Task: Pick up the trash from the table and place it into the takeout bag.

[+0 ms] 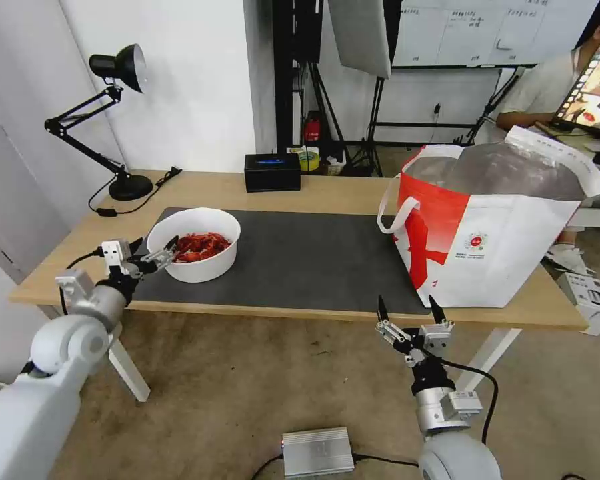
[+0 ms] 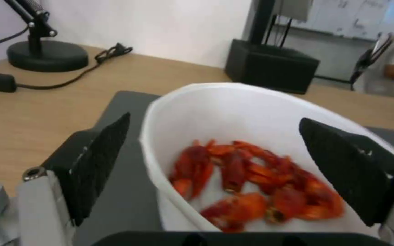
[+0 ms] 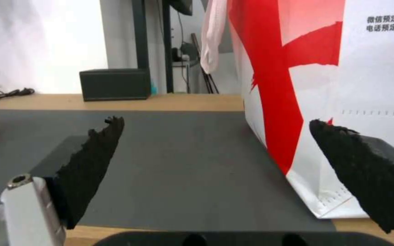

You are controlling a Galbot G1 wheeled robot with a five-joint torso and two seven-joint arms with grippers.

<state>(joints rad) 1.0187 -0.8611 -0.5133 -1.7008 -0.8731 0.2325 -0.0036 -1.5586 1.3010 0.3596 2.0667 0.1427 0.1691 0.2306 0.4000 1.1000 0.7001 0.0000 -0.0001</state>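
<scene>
One white bowl (image 1: 194,252) of crayfish shells, one takeout bag (image 1: 492,227), one black box (image 1: 272,172), one desk lamp (image 1: 111,120), and two grippers are showing.

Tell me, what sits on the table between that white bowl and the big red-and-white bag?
Nothing stands there: in the head view, bare dark grey mat stretches from the bowl to the takeout bag.

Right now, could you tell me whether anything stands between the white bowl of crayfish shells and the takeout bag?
Nothing visible does: bare dark grey mat lies between the white round bowl of red shells and the white-and-red bag. The open left pincer already straddles the bowl's rim.
</scene>
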